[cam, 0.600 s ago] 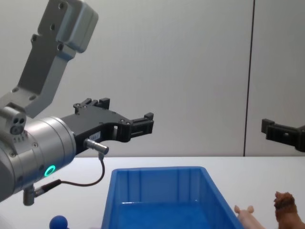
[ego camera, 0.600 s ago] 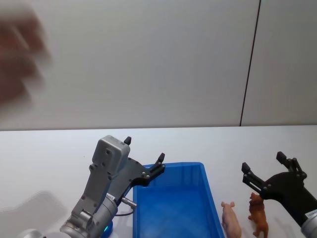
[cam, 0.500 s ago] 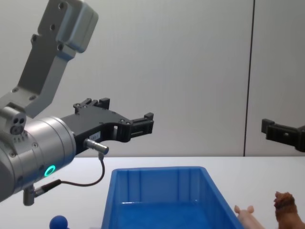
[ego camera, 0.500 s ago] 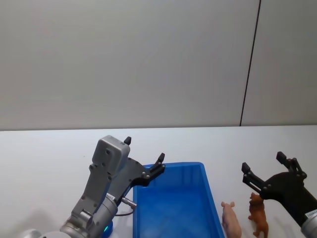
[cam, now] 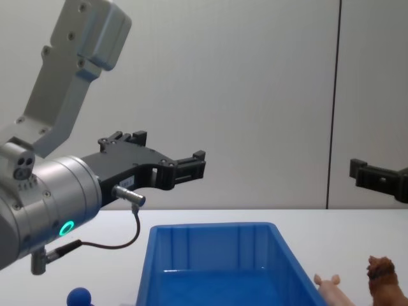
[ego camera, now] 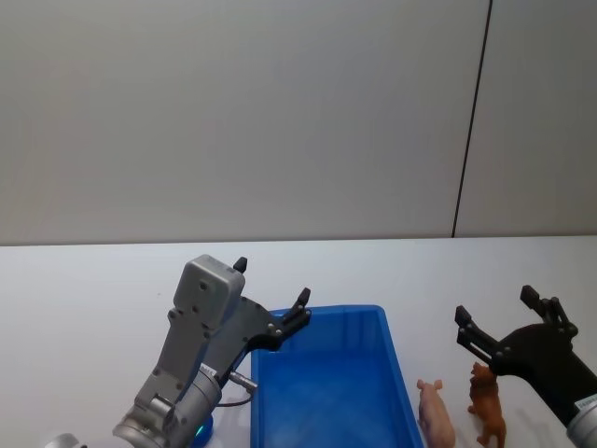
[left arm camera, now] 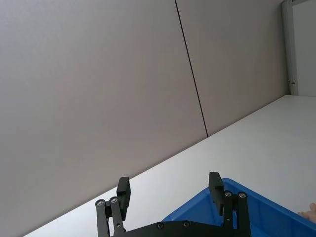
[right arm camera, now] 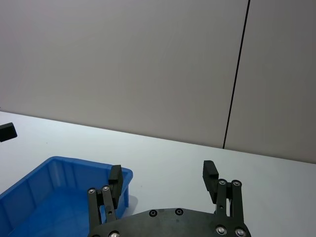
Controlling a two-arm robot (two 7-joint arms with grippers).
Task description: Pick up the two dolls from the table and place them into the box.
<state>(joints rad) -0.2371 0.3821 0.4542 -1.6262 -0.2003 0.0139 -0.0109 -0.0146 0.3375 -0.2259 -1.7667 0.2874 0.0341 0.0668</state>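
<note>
The blue box [ego camera: 322, 392] stands on the white table [ego camera: 93, 299], its floor bare. To its right lies the pale pink pig [ego camera: 435, 413], and the brown lion [ego camera: 486, 403] stands just beyond it; both also show in the chest view, pig [cam: 331, 287] and lion [cam: 382, 277]. My left gripper [ego camera: 271, 282] hovers open above the box's far left corner. My right gripper [ego camera: 496, 306] hangs open above and just behind the lion, holding nothing. Each wrist view shows its open fingers, left [left arm camera: 169, 183] and right [right arm camera: 163, 173], only one of them against the box [right arm camera: 54, 197].
A small blue ball [cam: 78, 296] lies on the table left of the box, under my left arm. A grey wall with a dark vertical seam [ego camera: 471, 121] rises behind the table. White tabletop stretches beyond the box.
A blurred hand at the upper left of the head view has gone. Neither arm nor any toy has moved.
</note>
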